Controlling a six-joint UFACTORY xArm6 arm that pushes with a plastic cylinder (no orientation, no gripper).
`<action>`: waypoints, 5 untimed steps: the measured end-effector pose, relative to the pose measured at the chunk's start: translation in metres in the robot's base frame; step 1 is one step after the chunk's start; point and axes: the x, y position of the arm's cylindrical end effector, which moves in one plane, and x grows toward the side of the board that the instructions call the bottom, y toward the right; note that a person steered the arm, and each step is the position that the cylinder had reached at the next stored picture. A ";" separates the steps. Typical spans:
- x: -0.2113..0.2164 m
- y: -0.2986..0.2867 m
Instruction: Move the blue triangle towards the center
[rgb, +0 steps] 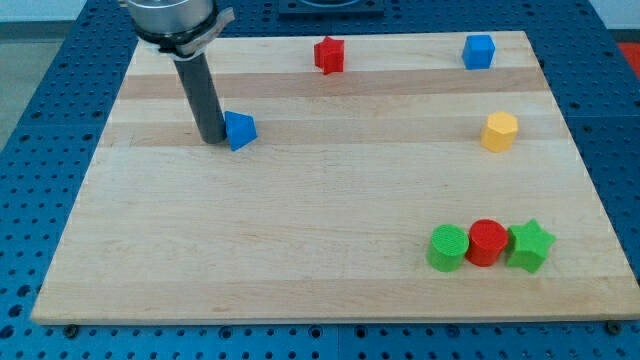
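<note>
The blue triangle (240, 130) lies on the wooden board (300, 220) in the upper left part of the view. My tip (212, 138) stands on the board right against the triangle's left side, touching it or nearly so. The dark rod rises from there up to the arm's metal end at the view's top left.
A red star-like block (329, 54) sits near the top middle. A blue cube (479, 50) is at the top right, a yellow hexagon (499, 131) below it. A green cylinder (448, 247), a red cylinder (487, 241) and a green star (530, 246) stand in a row at the bottom right.
</note>
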 end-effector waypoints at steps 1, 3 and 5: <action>-0.014 0.013; -0.038 0.050; -0.013 0.074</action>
